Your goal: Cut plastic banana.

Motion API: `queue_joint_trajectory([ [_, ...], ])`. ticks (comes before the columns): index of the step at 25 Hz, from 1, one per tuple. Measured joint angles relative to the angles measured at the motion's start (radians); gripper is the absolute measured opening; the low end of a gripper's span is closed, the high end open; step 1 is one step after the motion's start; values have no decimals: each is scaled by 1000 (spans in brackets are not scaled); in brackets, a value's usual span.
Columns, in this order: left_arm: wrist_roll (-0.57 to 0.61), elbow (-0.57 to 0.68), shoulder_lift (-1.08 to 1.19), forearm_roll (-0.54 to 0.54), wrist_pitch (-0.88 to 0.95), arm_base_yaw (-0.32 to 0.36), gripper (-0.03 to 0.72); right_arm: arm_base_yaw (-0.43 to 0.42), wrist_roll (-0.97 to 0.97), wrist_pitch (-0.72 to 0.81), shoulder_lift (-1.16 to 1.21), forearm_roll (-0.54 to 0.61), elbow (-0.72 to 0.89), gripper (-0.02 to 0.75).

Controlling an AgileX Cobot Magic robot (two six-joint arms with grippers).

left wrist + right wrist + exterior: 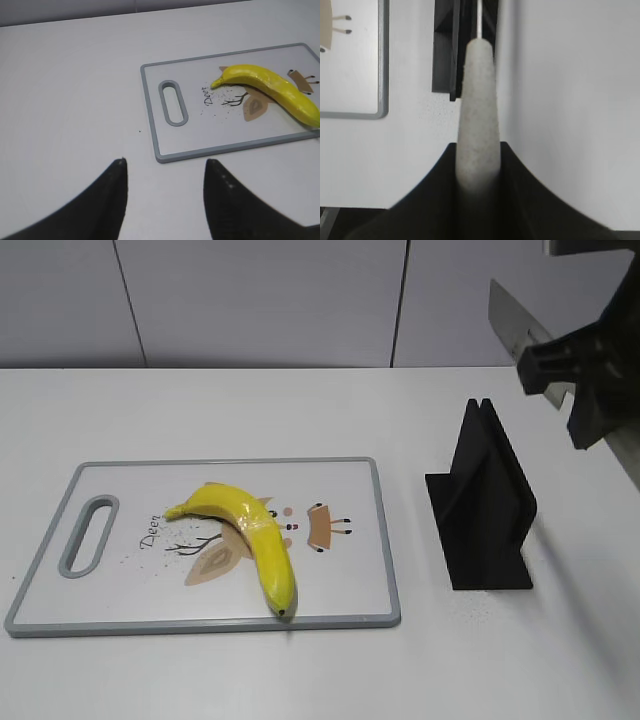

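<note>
The plastic banana lies whole on the white cutting board, stem toward the board's handle slot, dark tip at the front edge. It also shows in the left wrist view. My right gripper is shut on a knife's grey handle and holds the knife in the air at the upper right, above and to the right of the black knife stand. The blade points up and left. My left gripper is open and empty over bare table, left of the board; it is out of the exterior view.
The black knife stand stands on the table right of the board and also shows in the right wrist view. The board's grey rim lies just ahead of my left fingertips. A grey wall runs behind the table.
</note>
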Motion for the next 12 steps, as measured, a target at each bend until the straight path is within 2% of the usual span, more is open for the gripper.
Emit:
queue_joint_trajectory([
  [6,0,0,0,-9,0,0,477,0,-30,0,1,-88,-44,156],
  [10,0,0,0,-8,-1,0,477,-4,-106,2,40,-93,-102,156],
  [12,0,0,0,-7,-2,0,500,-16,-148,3,82,-77,-146,156],
])
